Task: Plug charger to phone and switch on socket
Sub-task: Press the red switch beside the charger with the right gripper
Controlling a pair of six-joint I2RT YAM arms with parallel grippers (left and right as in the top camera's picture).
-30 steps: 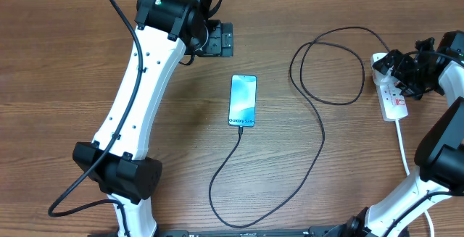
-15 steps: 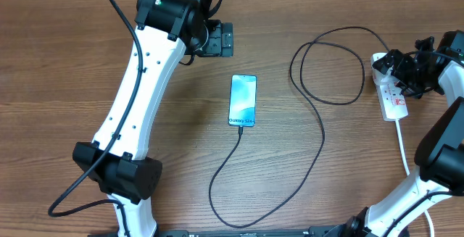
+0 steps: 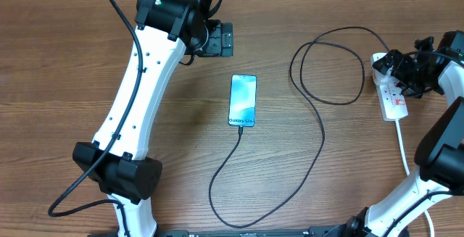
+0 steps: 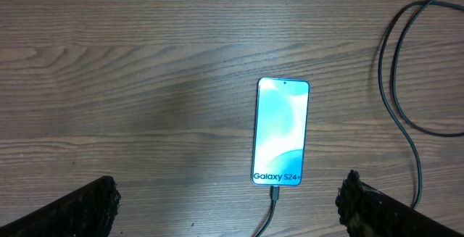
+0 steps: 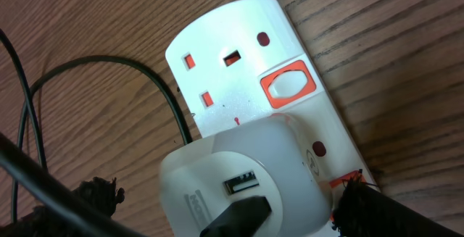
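The phone (image 3: 243, 101) lies flat at the table's middle, screen lit blue-teal; it also shows in the left wrist view (image 4: 281, 130). The charger cable (image 3: 319, 143) has its tip in the phone's near end (image 4: 274, 193) and loops right to a white adapter (image 5: 239, 179) plugged into the socket (image 3: 392, 96). My left gripper (image 4: 228, 208) is open and empty, above and behind the phone. My right gripper (image 5: 225, 204) is open and straddles the adapter, one fingertip at a red-edged switch (image 5: 346, 180). A second switch (image 5: 288, 85) shows on the socket (image 5: 232, 56).
The socket's white cord (image 3: 403, 146) runs toward the front right beside the right arm's base. The left arm's white links (image 3: 138, 99) stretch over the table's left side. A cable loop (image 3: 326, 67) lies between phone and socket.
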